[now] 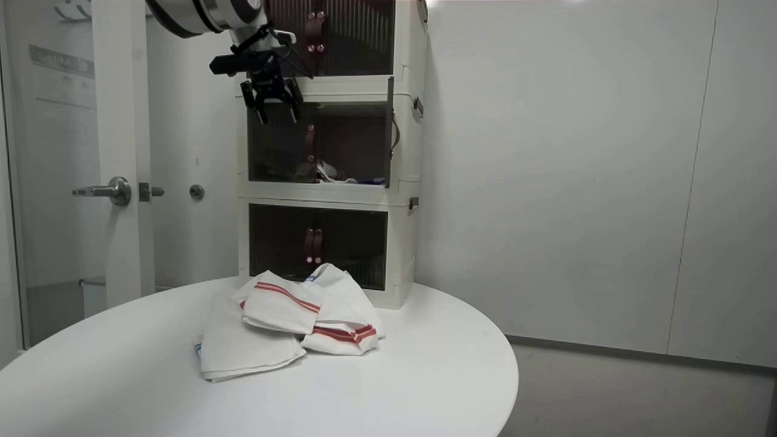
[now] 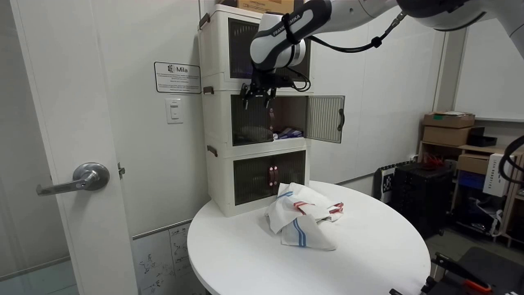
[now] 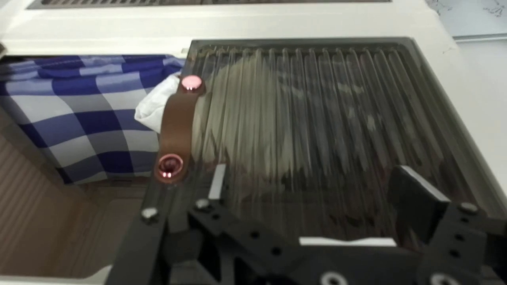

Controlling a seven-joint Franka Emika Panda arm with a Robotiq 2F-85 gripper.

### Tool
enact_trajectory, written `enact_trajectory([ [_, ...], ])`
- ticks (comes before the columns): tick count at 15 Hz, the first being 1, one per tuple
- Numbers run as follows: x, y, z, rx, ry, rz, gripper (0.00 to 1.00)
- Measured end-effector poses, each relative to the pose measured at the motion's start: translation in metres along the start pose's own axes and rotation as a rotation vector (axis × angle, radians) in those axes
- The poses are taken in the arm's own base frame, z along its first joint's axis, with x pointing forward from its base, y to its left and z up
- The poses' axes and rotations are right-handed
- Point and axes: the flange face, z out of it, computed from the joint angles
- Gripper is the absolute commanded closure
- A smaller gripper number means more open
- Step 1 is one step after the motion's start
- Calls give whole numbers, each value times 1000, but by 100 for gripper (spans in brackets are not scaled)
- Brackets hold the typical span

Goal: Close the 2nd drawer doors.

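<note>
Middle-tier doors (image 1: 276, 145) on the white cabinet (image 2: 219, 180): one panel (image 3: 328, 107) looks closed, the other panel (image 2: 325, 119) is swung out. End effector (image 1: 280, 119) hangs before the closed one — wide, empty. Half done, I'd guess; next, get behind the open one and push it in.

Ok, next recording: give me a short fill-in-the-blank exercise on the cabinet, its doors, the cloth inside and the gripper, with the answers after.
The white cabinet is a stack of ____ tiers.
In the middle tier, one door is shut and the matching door stands ____.
In the wrist view, the checked cloth inside is white and ____.
The gripper is holding ____.

Missing words: three; open; blue; nothing.
</note>
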Motion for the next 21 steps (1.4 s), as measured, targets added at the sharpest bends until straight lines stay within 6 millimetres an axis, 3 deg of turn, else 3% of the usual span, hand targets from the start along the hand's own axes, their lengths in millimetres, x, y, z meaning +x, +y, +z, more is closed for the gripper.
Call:
enact_trajectory([
  [3,-31,1,3,10,-71,-16,0],
  [6,-59,17,-13,15,-132,-47,0],
  [15,-141,115,-123,-19,-234,16,0],
  [18,-158,151,-157,-69,-244,48,0],
  [21,-168,186,-177,-138,-247,63,0],
])
